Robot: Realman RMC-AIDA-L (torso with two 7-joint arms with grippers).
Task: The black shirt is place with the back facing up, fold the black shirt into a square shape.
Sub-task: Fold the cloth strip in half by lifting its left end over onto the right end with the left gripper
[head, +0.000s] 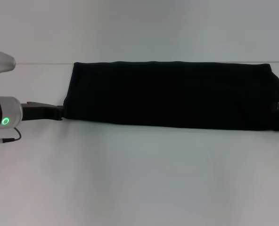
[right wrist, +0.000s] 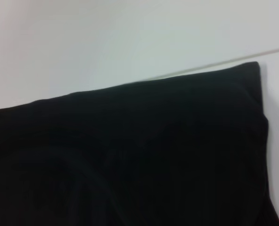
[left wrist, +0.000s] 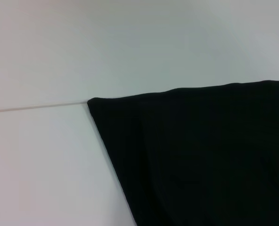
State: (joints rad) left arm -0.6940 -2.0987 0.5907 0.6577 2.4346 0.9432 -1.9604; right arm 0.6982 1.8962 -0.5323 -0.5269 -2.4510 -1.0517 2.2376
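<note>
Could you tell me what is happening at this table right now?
A robot is partway through folding the black shirt, which now lies on the white table as a long, narrow band rather than a square. The left gripper sits low at the band's near left corner, right against the cloth edge. The right gripper cannot be seen in the head view; its wrist camera looks down on the band's other end. No print shows on the fabric.

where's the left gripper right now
In the head view the left gripper sits low at the table's left side, at the near left corner of the folded black shirt.
</note>
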